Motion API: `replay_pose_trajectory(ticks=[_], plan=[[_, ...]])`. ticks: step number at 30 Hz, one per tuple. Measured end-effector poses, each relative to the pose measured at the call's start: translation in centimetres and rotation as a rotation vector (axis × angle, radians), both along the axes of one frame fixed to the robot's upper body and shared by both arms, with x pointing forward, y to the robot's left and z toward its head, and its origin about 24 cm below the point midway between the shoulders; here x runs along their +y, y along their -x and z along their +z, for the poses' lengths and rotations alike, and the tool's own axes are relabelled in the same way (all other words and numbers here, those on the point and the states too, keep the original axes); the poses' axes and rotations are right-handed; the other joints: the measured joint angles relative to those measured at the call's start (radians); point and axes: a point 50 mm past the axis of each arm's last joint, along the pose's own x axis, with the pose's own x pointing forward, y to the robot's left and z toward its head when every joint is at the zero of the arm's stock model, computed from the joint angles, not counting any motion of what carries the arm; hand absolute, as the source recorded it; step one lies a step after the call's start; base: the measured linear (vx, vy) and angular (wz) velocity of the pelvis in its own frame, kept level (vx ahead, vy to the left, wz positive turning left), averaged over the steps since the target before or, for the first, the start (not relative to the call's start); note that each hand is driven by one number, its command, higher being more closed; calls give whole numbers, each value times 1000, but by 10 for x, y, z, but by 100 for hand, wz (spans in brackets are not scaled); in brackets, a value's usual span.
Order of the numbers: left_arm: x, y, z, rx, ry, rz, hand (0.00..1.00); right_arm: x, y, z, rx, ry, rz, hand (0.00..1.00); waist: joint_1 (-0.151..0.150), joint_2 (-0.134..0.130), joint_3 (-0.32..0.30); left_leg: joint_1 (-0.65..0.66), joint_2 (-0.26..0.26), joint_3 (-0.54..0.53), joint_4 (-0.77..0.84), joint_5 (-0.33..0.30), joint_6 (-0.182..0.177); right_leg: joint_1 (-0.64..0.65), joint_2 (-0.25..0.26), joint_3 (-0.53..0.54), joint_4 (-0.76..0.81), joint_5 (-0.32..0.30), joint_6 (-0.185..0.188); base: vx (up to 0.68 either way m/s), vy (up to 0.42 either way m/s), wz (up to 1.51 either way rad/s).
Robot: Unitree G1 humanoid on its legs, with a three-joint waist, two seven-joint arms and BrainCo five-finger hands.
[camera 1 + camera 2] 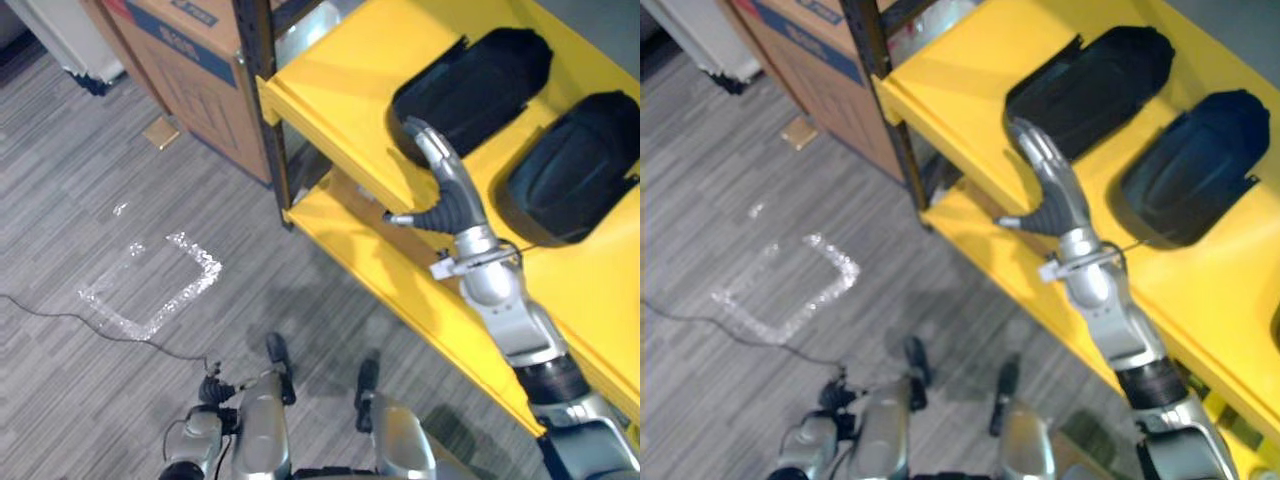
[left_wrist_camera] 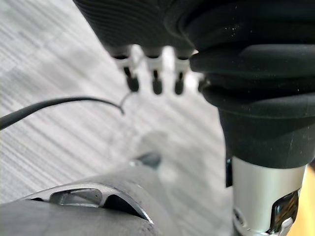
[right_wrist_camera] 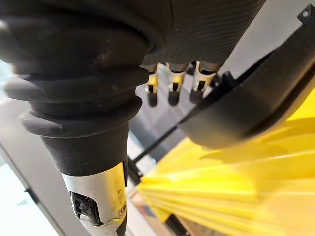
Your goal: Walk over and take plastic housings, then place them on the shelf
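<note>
Two black plastic housings lie on the top yellow shelf (image 1: 330,90): one (image 1: 480,85) toward the shelf's left end, the other (image 1: 575,165) to its right. My right hand (image 1: 445,185) reaches up over the shelf's front edge. Its straight fingers (image 3: 172,88) are open, with their tips at the near left edge of the left housing (image 3: 256,108). I cannot tell whether they touch it. My left hand (image 2: 155,81) hangs low over the grey floor, fingers relaxed and holding nothing.
A lower yellow shelf (image 1: 370,250) juts out under the top one. A dark upright post (image 1: 270,100) stands at the rack's left corner, with a cardboard box (image 1: 190,60) beside it. A taped square (image 1: 150,285) marks the carpet.
</note>
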Motion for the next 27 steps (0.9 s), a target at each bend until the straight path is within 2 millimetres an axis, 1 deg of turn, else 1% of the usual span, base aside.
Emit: replay_pose_trajectory(ticks=[3,6,9,11,13,14,16,19,22,23,25,27], plan=[[-3,0,0,-7,9,3,0,-1,-1,0,-16,-6,-18,0,4,10,0,-1,-1,0,0,0,0,-2,2,0,1,-1,0,0,0,0],[-3,-1,0,-13,11,2,0,-3,-1,5,-47,-26,-34,0,3,11,-1,-1,-1,0,0,0,0,-3,2,0,5,-2,2,0,0,0],[-5,-3,2,-26,16,-1,0,-16,1,19,-120,-90,-88,0,4,11,-1,-1,-2,-2,0,0,0,-4,2,-1,8,-2,2,0,0,0],[-7,-5,3,-35,20,-2,0,-34,11,41,-217,-245,-108,0,3,11,-1,-1,-4,-2,0,-1,1,-3,0,-1,8,-2,2,0,0,0],[-8,-5,4,-41,23,-3,0,-46,20,56,-280,-357,-106,0,2,11,-1,-1,-3,-2,2,-1,1,-2,0,-1,8,-3,2,0,0,0],[-9,-5,4,-39,23,-3,0,-51,24,62,-290,-424,-81,0,0,11,-1,-1,-3,-3,3,-1,1,-1,0,-1,8,-2,2,0,0,0],[-8,-4,3,-33,23,1,0,-54,24,63,-257,-491,-47,0,-6,11,-1,0,0,-4,12,-3,2,4,1,-3,8,-3,2,0,0,0],[-8,-4,3,-34,24,5,0,-54,19,60,-175,-552,-21,0,-8,11,-1,1,6,-5,28,-10,0,12,4,-3,8,-3,2,0,0,0],[-10,-4,3,-36,32,12,0,-50,8,62,-124,-613,-4,0,-8,13,-1,1,6,-5,31,-11,0,13,3,-2,9,-5,0,-5,11,0],[-11,-2,2,-38,46,28,0,-47,2,64,-112,-624,-3,0,-7,14,-2,2,5,-6,31,-11,0,14,2,-2,9,-4,0,-13,33,2],[-13,-1,2,-41,60,39,0,-41,-8,69,-93,-626,2,0,-2,19,-5,2,4,-7,30,-11,1,15,1,-4,9,-3,2,-6,26,4],[-17,-2,2,-45,75,45,0,-36,-20,76,-62,-621,-20,0,7,35,-2,4,1,-21,29,-11,1,28,-2,-20,6,-3,3,8,18,17]])
